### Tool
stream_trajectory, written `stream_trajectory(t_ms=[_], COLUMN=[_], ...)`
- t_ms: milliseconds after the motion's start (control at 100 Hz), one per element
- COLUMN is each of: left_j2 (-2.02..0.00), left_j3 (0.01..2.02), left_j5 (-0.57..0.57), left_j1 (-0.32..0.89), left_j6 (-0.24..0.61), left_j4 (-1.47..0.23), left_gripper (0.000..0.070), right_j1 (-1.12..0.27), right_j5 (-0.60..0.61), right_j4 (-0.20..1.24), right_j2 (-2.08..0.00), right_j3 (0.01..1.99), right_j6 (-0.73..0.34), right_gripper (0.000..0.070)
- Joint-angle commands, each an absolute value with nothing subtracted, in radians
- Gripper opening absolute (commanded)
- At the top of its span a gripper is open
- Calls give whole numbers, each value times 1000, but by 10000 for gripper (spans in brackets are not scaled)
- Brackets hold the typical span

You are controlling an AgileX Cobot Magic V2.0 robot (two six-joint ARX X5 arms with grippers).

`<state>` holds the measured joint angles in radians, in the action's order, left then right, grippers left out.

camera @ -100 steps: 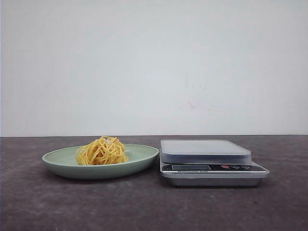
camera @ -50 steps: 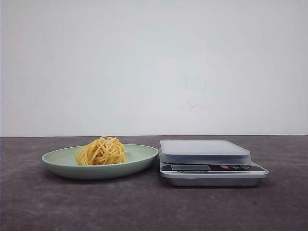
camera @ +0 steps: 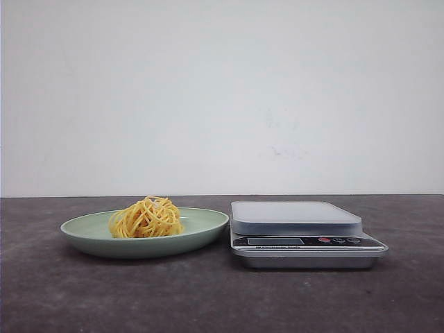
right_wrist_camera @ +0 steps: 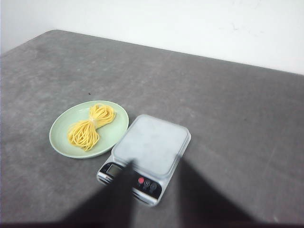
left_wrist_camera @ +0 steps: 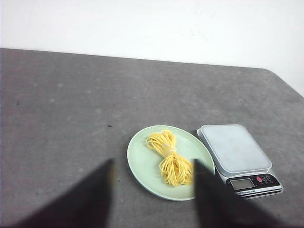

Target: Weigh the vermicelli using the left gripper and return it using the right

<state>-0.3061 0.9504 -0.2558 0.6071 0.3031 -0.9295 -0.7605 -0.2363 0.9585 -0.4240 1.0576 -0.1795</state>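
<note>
The vermicelli [camera: 146,218] is a yellow nest lying on a pale green plate [camera: 205,226], left of a silver kitchen scale [camera: 298,216] whose platform is bare. Neither gripper shows in the front view. In the left wrist view my left gripper [left_wrist_camera: 153,165] is open and empty, high above the table, with the vermicelli [left_wrist_camera: 170,157] and plate [left_wrist_camera: 142,156] between its two dark fingertips and the scale [left_wrist_camera: 235,149] beside them. In the right wrist view my right gripper [right_wrist_camera: 156,164] is open and empty, high above the scale [right_wrist_camera: 152,142]; the vermicelli [right_wrist_camera: 90,127] and plate [right_wrist_camera: 61,130] lie beyond.
The dark grey table [camera: 222,298] runs back to a white wall [camera: 222,97]. The scale's display and buttons [camera: 305,241] face the robot. The table's far corners show in the wrist views.
</note>
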Motion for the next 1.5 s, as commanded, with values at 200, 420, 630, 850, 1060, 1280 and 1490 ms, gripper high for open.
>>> stream_trajectory(t_ms=[200,420,630,850,1060,1280,1490], left_j2=[-307,-306,-306,-306,-304,-299,-284], left_j3=[959,959,959,959,959,958,953], left_j5=[-250,-251,-251,-251,-261,-307,-327], left_j1=[615,615,615,615,611,480,291], left_j6=[300,304,304,304,297,244,206], left_j4=[-898,-898,-897,-897,-896,-894,-895], left_gripper=[9,10,10,10,10,10,10], right_j1=[-770,-770,-770,-770,-770,-770,-770], right_j5=[-236,-236,-236,-236,-236,-236,-236], right_j4=[870,897,890,890,890,890,890], right_j2=[-427,-427,-427,-427,-427,-427,-427], right_j3=[1065,1065,1066,1066,1066,1066,1066], right_j6=[-149,-183,-182,-182,-182,-182,-182], right_gripper=[6,7,7,7,7,7,7])
